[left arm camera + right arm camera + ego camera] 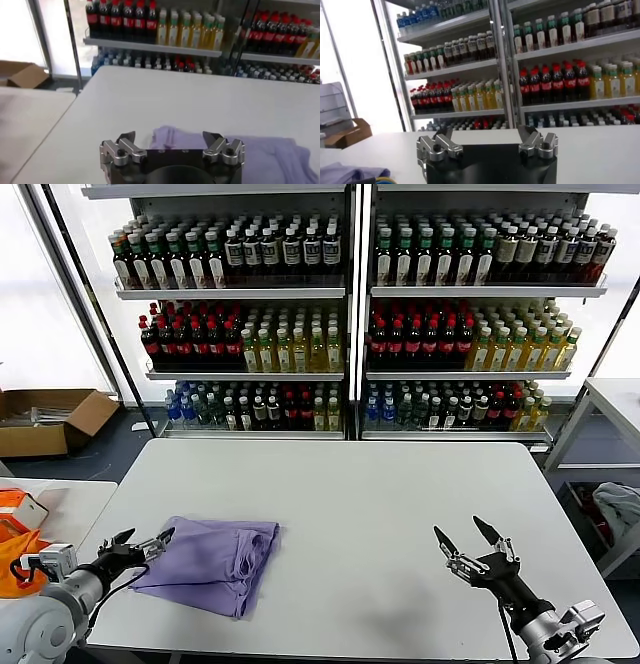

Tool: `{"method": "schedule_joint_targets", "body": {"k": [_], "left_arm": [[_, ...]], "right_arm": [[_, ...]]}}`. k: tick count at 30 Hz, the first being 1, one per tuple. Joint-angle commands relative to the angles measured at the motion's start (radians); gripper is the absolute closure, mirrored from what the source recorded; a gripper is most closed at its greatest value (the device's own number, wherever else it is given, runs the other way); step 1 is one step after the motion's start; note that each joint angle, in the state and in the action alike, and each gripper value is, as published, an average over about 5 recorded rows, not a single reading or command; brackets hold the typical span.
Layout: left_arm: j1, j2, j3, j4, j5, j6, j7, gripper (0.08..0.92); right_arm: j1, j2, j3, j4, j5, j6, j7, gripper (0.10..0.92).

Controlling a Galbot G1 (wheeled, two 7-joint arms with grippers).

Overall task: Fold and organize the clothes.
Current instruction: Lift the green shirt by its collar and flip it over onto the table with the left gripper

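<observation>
A folded lavender T-shirt (212, 563) lies on the white table (360, 504) near its front left. My left gripper (143, 543) hovers open at the shirt's left edge, nothing between its fingers. From the left wrist the same shirt (260, 155) spreads just beyond the open left gripper (171, 137). My right gripper (468, 536) stands open over bare table at the front right, holding nothing. Its wrist view shows the open right gripper (488, 134) and a corner of the shirt (342, 172) far off.
Shelves of bottles (340, 314) stand behind the table. A cardboard box (45, 419) sits on the floor at far left. An orange object (20, 534) lies on a low side table at left. A cart with cloth (615, 509) is at right.
</observation>
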Motion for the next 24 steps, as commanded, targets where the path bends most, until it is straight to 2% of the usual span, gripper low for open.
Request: {"method": "schedule_joint_targets", "body": {"k": [1,9,16,24], "left_arm": [[-0.015,-0.011,0.048,0.089,-0.058,0.013,0.023,0.177],[-0.021,-0.032,0.098,0.097,-0.050,0.017,0.039,0.199],[-0.010,-0.045,0.093,0.098,-0.040,0.013,0.050,0.389],[0.000,-0.091,0.073,0.093,-0.033,-0.025,0.037,0.614]], "right_arm": [[-0.002,-0.020,0.034,0.001,0.010,0.002,-0.008,0.203],[-0.005,-0.015,0.037,0.010,0.009,0.003,-0.008,0.203],[-0.018,-0.020,0.053,0.021,0.011,0.005,-0.013,0.203],[-0.019,-0.016,0.050,0.024,0.011,0.006,-0.012,0.203]]}}
